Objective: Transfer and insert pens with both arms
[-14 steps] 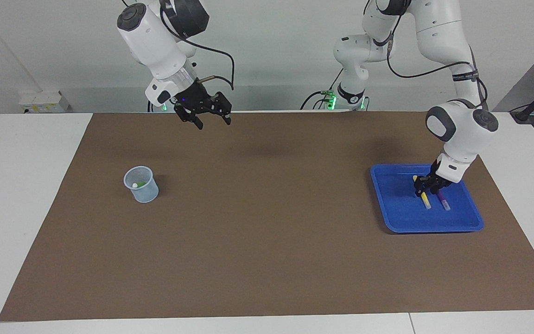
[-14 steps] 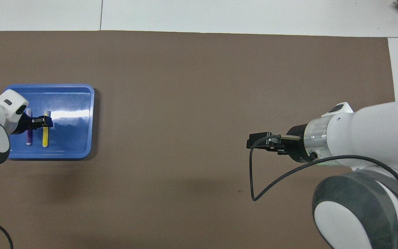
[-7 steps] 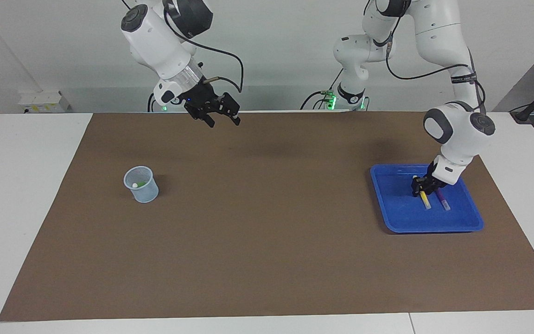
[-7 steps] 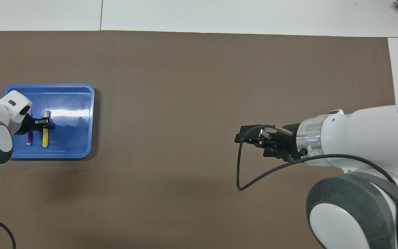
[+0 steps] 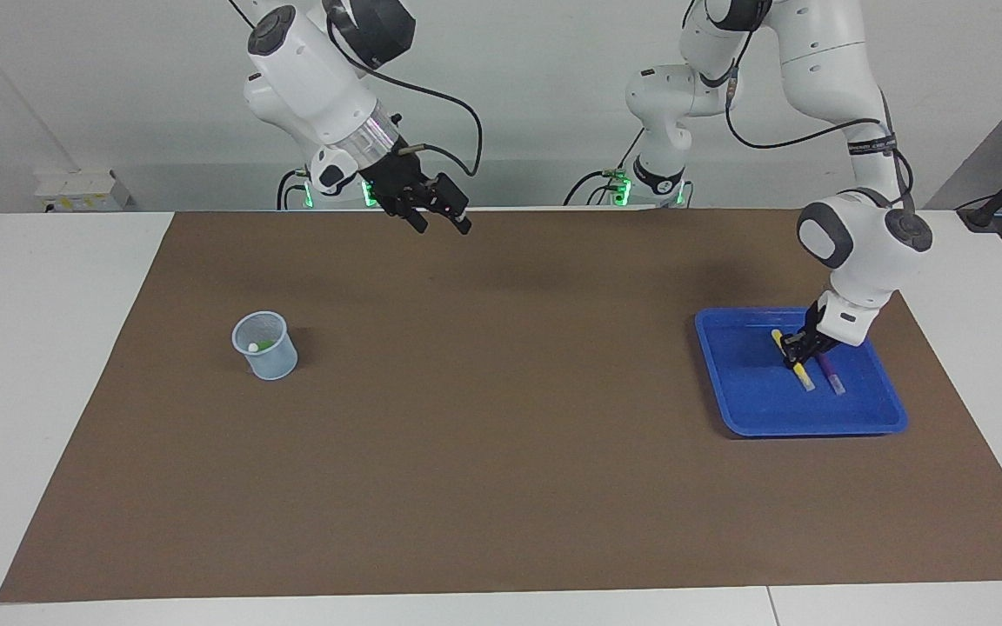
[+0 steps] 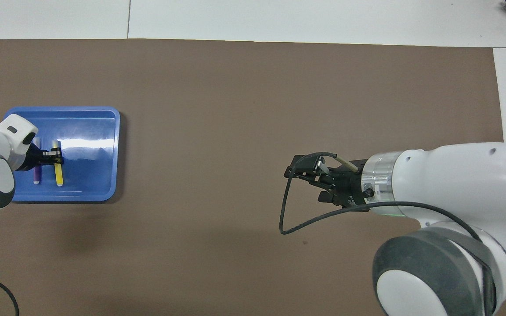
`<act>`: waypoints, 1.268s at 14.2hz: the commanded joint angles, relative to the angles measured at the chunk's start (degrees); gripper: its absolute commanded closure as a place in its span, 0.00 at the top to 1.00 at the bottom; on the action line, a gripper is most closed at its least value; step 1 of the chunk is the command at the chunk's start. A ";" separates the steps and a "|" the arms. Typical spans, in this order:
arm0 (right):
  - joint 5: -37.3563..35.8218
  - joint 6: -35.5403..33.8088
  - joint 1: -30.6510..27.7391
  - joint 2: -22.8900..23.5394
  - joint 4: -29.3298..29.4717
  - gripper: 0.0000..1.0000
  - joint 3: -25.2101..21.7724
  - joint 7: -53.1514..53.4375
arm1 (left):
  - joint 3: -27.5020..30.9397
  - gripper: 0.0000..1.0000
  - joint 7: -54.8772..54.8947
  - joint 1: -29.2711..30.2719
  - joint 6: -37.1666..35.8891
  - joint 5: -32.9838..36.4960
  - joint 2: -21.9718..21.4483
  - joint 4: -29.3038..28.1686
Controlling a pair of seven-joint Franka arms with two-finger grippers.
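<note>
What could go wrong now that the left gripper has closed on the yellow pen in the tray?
The left gripper grips the yellow pen off-centre, so it may tilt or slip when lifted. The purple pen lies right beside it in the blue tray and could get nudged. The right gripper waits open.

Glossy blue plastic tray, matt brown table mat, translucent plastic cup, smooth white arm shells

Counted on the table
Three pens: yellow, purple, green; one tray; one cup; two arms.
</note>
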 commanded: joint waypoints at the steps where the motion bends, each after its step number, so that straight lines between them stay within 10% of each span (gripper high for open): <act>1: 1.64 1.21 0.10 -0.47 -0.89 1.00 -0.10 0.48 | -0.06 0.00 -2.31 -1.22 0.26 -0.64 1.13 0.10; 8: 1.64 1.30 0.10 -0.47 -0.89 1.00 -0.10 0.48 | -0.24 0.00 -6.95 -1.22 -10.97 -0.82 -0.36 6.77; 18: 1.64 1.21 0.10 -0.47 -0.89 1.00 -0.10 0.65 | -0.41 0.00 -42.96 -6.31 -22.76 -0.73 -12.57 11.26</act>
